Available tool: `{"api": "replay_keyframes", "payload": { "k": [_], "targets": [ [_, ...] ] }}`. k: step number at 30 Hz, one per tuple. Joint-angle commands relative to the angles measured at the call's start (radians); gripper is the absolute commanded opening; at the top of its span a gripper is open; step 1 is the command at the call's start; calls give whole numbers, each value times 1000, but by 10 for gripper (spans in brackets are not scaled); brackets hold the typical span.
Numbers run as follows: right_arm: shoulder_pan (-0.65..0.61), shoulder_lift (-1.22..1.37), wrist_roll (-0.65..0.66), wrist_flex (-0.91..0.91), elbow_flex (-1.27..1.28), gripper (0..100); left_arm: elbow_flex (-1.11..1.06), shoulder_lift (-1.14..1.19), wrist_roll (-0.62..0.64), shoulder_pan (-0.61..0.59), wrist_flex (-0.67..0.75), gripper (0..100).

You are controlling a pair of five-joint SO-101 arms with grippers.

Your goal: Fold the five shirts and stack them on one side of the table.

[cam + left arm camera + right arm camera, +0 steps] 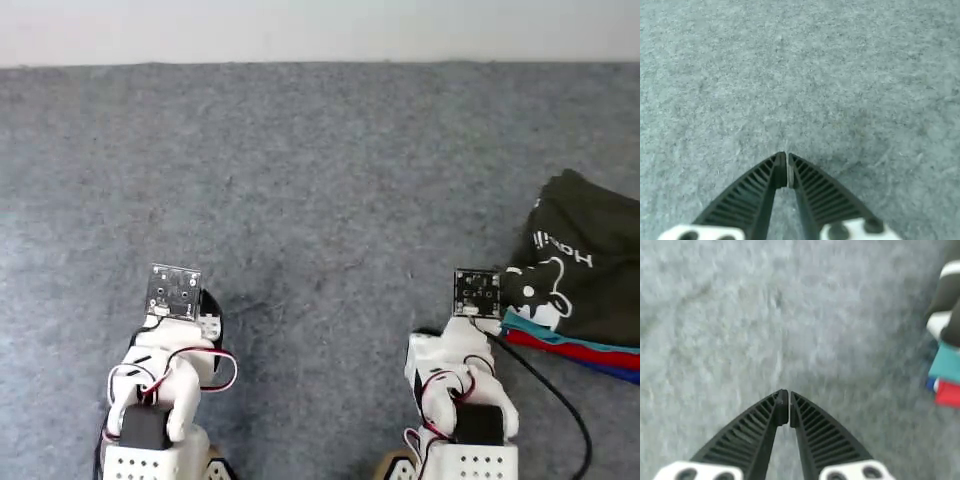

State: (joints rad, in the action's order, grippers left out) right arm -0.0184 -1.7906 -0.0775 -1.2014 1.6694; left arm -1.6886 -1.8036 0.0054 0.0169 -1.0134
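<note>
Above tbl [320,150], both end effectors [787,171] [789,409] closed, empty

Rough matt grey felt covers the table [320,150]; the shirts [585,300] on it are soft cloth, the left gripper [786,159] ribbed matt plastic.

Robotics lab bench: two mounted arms [165,385] on grey felt table [300,180], white wall [300,30].
</note>
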Motion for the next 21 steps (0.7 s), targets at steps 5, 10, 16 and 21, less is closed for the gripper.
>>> {"api": "replay_keyframes", "payload": {
  "k": [5, 10, 16, 21],
  "targets": [
    [-5, -10, -5, -99, 14, 14, 5, -5, 6, 5, -97, 16],
    [-7, -10, -5, -99, 14, 14, 5, -9, 6, 3, -138, 16],
    [-7, -10, -5, -99, 14, 14, 5, -9, 6, -72, -196, 16],
    [-7, -10, -5, -99, 14, 14, 5, -9, 6, -192, -227, 16]
  ]
}}
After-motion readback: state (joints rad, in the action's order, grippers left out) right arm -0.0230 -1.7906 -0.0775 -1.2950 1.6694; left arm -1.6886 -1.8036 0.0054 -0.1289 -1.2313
